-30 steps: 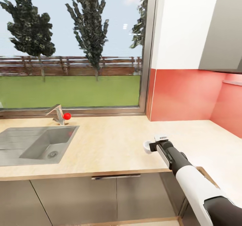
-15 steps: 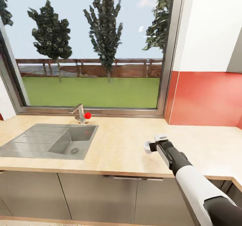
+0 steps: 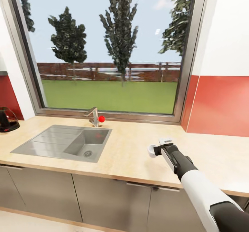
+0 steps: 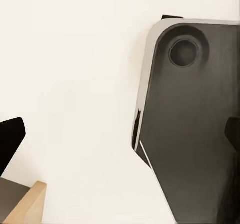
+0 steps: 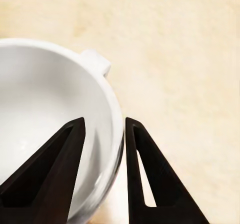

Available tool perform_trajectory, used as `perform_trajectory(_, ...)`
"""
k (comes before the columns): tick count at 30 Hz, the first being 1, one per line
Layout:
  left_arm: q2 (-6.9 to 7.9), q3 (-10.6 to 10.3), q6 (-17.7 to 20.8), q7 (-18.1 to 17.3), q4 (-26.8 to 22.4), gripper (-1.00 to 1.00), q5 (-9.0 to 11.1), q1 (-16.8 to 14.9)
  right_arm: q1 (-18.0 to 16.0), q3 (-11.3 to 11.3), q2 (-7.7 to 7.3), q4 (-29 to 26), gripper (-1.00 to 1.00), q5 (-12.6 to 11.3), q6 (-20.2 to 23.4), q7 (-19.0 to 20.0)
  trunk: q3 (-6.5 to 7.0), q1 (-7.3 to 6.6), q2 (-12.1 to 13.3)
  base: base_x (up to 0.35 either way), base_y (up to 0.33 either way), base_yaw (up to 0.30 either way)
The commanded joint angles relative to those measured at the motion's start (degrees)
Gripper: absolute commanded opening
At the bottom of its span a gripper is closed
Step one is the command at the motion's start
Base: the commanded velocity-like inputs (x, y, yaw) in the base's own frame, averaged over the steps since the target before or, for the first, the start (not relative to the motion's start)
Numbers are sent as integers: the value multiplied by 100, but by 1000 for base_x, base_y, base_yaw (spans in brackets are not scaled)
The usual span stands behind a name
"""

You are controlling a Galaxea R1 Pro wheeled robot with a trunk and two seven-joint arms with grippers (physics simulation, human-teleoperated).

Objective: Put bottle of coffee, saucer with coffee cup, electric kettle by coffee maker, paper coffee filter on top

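My right gripper (image 3: 156,151) hovers over the kitchen countertop (image 3: 128,156), shut on the rim of the white coffee cup (image 3: 150,151). In the right wrist view one dark finger sits inside the coffee cup (image 5: 40,104) and the other outside its wall, with the handle stub pointing away from the gripper (image 5: 104,130). At the far left edge of the head view a rounded dark glass vessel, apparently the electric kettle (image 3: 7,119), stands on the counter, partly cut off. The left gripper (image 4: 120,136) has its fingertips (image 4: 10,140) spread wide over the pale floor and my dark base.
A steel sink (image 3: 52,140) with a faucet (image 3: 92,116) and red knob (image 3: 101,119) lies left of the cup. A big window runs behind the counter; a red backsplash (image 3: 221,104) is at the right. Grey cabinet fronts (image 3: 103,197) sit below the slab.
The camera has swung left: the sink and window have slid rightward in the picture and the kettle has come into view. The right arm still holds the cup in the same pose.
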Motion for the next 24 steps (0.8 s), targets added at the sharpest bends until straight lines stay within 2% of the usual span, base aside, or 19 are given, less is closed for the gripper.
perform_trajectory(1, -14, 36, -14, -2, -5, 100, 19, 1, -4, 40, -8, -9, -100, -50, 27, -44, -2, 2, -7, 0, 0, 213)
perform_trajectory(9, -36, 22, -13, -4, -5, 100, 5, 2, -4, 46, -3, -8, -100, -56, 27, -44, 28, 2, -7, 0, 0, 242)
perform_trajectory(24, -20, 21, -17, 4, -5, 100, 44, 2, -4, 46, -3, -17, -100, -59, 27, -44, -3, 2, -7, 0, 0, 279)
